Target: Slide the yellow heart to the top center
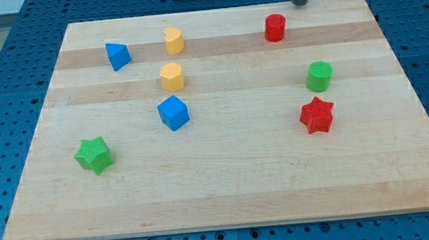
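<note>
The yellow heart (174,40) sits near the board's top, left of centre. A second yellow block, a pentagon or hexagon (171,76), lies just below it. My tip (300,4) is at the board's top edge, right of centre. It is just above and to the right of the red cylinder (274,28) and far to the right of the yellow heart. It touches no block.
A blue triangular block (117,55) lies left of the heart. A blue cube (173,112) is below the yellow blocks. A green star (94,155) is at lower left. A green cylinder (319,76) and a red star (317,115) are at right. The wooden board (236,195) has blue pegboard around it.
</note>
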Controlling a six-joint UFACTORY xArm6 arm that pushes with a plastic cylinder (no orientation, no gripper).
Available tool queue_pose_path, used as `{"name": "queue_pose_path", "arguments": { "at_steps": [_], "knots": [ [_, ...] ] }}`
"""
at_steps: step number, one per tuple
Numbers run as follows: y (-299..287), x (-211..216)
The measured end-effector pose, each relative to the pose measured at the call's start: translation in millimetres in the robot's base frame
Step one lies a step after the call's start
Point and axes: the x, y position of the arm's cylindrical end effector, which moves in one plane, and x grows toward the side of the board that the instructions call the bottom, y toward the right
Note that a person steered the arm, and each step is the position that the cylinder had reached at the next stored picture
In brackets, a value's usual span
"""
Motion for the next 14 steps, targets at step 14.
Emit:
{"name": "queue_pose_path", "arguments": {
  "at_steps": [14],
  "knots": [
    [-218,80]
  ]
}}
